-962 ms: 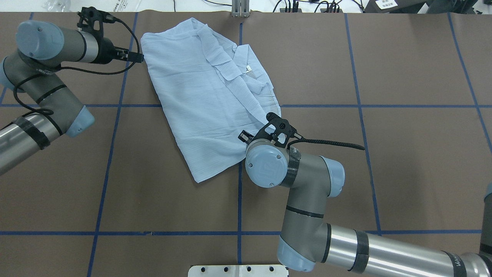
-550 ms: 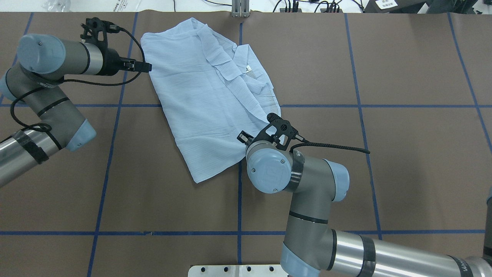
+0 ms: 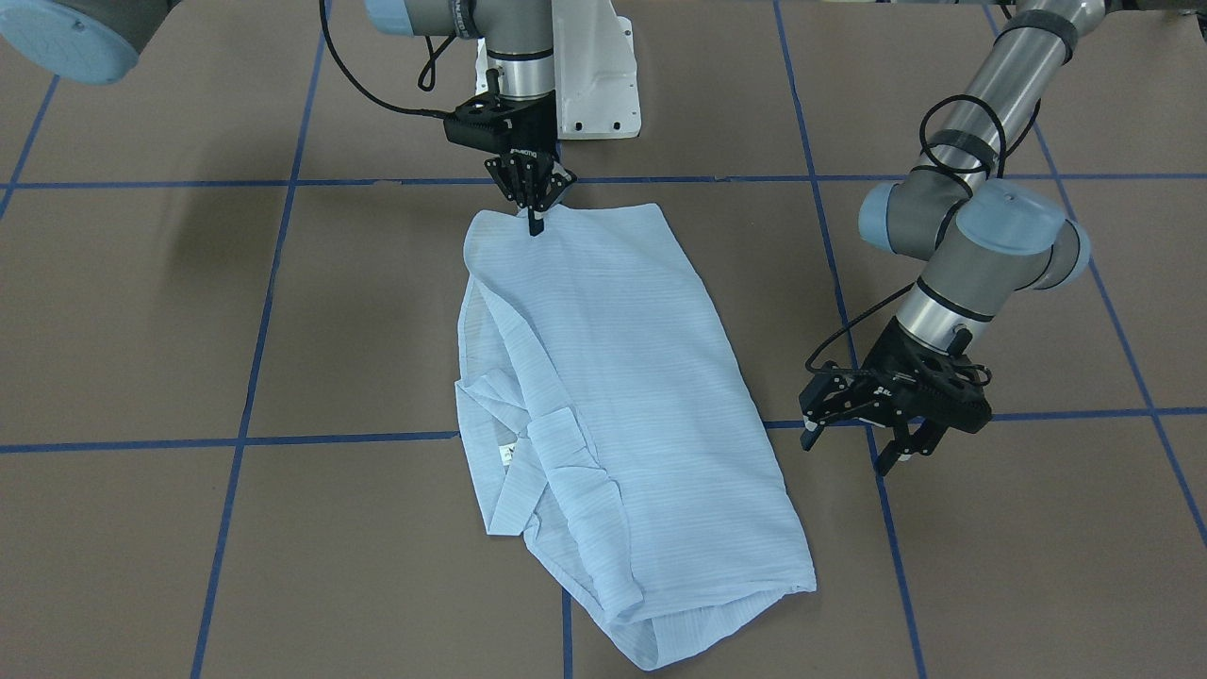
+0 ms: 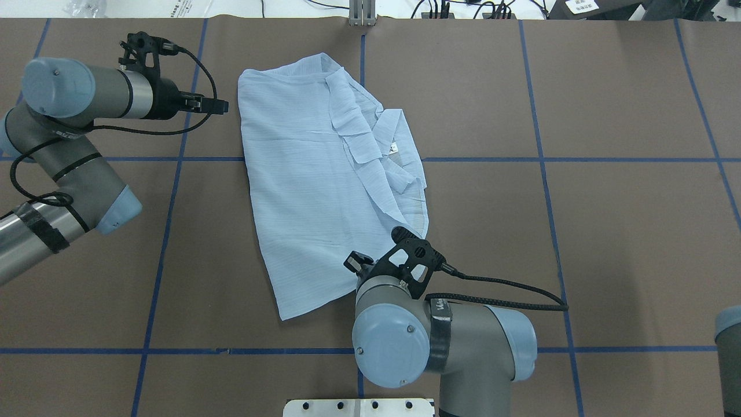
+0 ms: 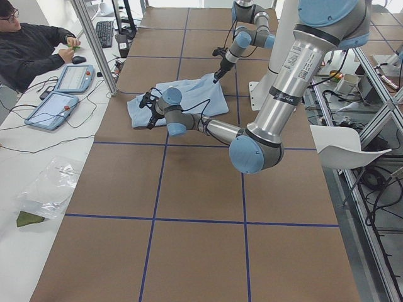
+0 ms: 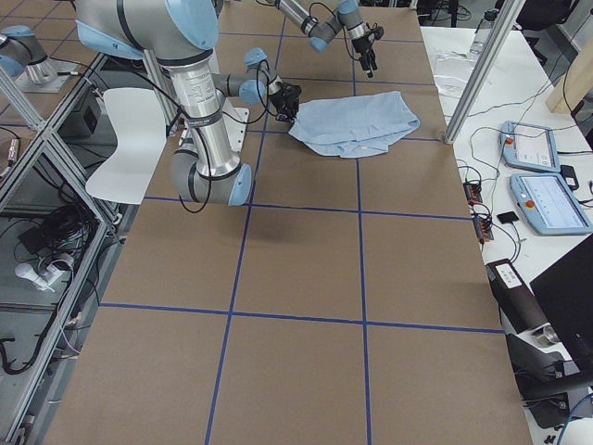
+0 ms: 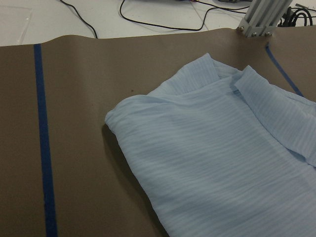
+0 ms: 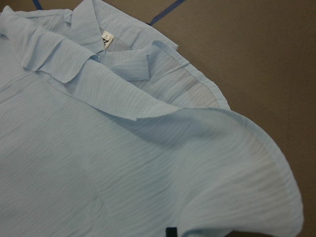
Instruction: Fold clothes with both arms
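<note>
The light-blue striped shirt (image 4: pixel 312 185) lies folded lengthwise on the brown table, collar and neck label (image 4: pixel 393 147) on its right side. In the overhead view my right wrist hides only the fingertips of the right gripper (image 3: pixel 536 224). In the front-facing view it is shut on the shirt's (image 3: pixel 613 396) near hem edge, and the right wrist view shows one black fingertip (image 8: pixel 170 232) on the cloth (image 8: pixel 98 163). My left gripper (image 4: pixel 224 106) hovers open just left of the shirt's far corner, apart from it (image 3: pixel 905 453). The left wrist view shows that corner (image 7: pixel 222 163) and no fingers.
Blue tape lines (image 4: pixel 173 231) grid the table. The white pedestal base (image 3: pixel 594 85) stands behind the right gripper. An aluminium post (image 4: pixel 362 14) and cables sit at the far edge. A person (image 5: pixel 31 44) sits beyond it with tablets (image 5: pixel 75 78).
The right gripper has drawn back toward the base, dragging the shirt with it. The shirt's far corner slid away from the left gripper, which was at its edge and is now apart.
</note>
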`<state>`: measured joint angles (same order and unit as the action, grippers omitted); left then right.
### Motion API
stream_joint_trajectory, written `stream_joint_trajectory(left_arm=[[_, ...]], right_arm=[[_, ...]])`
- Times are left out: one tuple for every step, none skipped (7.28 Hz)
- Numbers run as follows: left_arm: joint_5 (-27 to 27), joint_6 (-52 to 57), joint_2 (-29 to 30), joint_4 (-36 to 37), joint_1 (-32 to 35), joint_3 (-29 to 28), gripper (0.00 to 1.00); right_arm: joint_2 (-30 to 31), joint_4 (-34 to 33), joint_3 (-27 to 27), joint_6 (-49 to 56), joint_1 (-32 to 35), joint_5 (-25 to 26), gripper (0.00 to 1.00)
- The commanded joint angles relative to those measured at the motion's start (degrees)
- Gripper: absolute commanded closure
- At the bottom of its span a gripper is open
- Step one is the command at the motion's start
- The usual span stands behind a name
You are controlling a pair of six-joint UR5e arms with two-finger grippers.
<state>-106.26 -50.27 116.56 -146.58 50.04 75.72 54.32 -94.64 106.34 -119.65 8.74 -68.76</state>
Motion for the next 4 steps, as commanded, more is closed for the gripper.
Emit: stream_joint_trajectory(left_arm=[[0.0, 0.0, 0.0, 0.0, 0.0, 0.0, 0.00], [0.0, 0.0, 0.0, 0.0, 0.0, 0.0, 0.00], [0.0, 0.0, 0.0, 0.0, 0.0, 0.0, 0.00], [0.0, 0.0, 0.0, 0.0, 0.0, 0.0, 0.00]], right_arm=[[0.1, -1.4, 0.9, -0.6, -1.3, 1.0, 0.90], [0.6, -1.5, 0.9, 2.6, -1.3, 0.7, 0.01], [0.9, -1.5, 1.4, 7.8, 0.0, 0.5, 0.00], [1.7, -2.6, 3.8, 12.1, 1.3, 0.0, 0.00]])
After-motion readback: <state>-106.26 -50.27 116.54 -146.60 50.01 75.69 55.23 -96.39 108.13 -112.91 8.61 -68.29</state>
